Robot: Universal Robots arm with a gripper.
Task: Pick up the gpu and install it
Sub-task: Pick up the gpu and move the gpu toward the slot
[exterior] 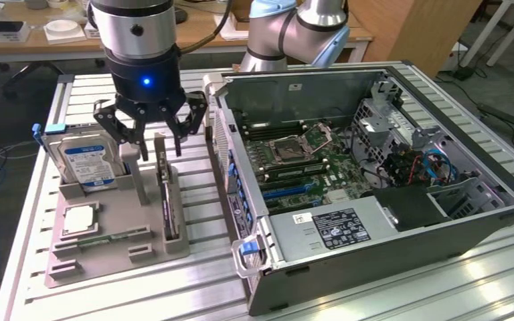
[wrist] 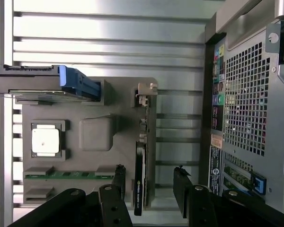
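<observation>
Gpu (exterior: 166, 194): on edge in the grey holder's (exterior: 150, 251) slot, on the side nearest the computer case (exterior: 391, 267).
Gripper (exterior: 160, 150): spread wide above the holder, straddling the card without touching it.
Approach: we'd centre the jaws and square them to the card.

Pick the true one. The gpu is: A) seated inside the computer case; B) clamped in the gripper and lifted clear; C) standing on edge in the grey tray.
C: the gpu stands on edge in the grey tray, with the open gripper over it, outside the computer case.
</observation>
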